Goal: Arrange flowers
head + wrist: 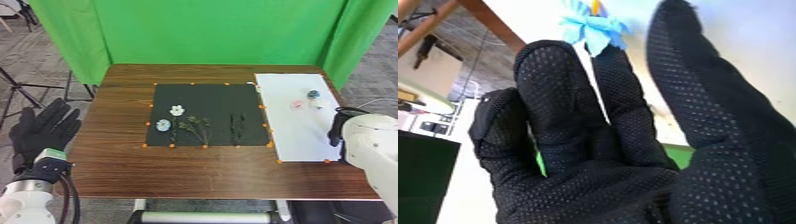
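While the black-gloved right hand hangs by the white rectangular sheet, fingers loosely extended and holding nothing, a pale-blue petalled flower lies just beyond its fingertips; the black-gloved left hand is spread, empty.

Left hand is pointing forward, fingers straight, spread. Right hand is hanging open, fingers loosely extended, thumb standing apart.

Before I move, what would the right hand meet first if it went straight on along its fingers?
Most likely the light blue flower: in the right wrist view it shows ahead of the right hand, close by its fingertips. Depth is unclear, so I can't tell whether they already touch.
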